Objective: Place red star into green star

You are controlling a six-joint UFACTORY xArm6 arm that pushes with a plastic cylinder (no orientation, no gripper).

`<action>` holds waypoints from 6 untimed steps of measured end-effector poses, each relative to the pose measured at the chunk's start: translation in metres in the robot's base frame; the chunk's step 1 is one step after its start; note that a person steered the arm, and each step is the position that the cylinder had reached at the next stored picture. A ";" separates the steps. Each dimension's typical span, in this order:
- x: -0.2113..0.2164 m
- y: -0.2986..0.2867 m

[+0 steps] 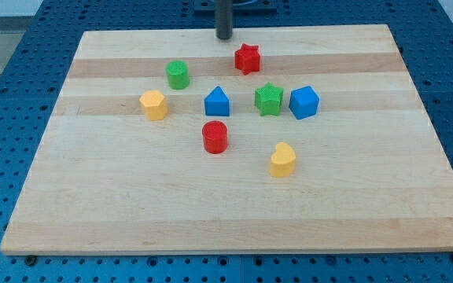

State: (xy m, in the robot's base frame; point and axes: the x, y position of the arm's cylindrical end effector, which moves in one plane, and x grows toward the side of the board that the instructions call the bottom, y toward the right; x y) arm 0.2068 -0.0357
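Note:
The red star (247, 58) lies near the view's top, right of centre, on the wooden board (234, 204). The green star (268, 99) lies below it and slightly to the right, a short gap apart. My tip (224, 36) stands at the board's top edge, up and to the left of the red star, not touching it. The rod runs up out of the view.
A blue cube (304, 102) sits close to the right of the green star. A blue house-shaped block (217, 101) lies to its left. A green cylinder (178, 75), a yellow hexagonal block (153, 104), a red cylinder (215, 137) and a yellow heart-like block (282, 159) lie around.

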 end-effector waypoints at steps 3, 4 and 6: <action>0.041 0.076; 0.044 0.046; 0.080 0.045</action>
State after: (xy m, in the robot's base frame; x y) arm 0.2870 0.0093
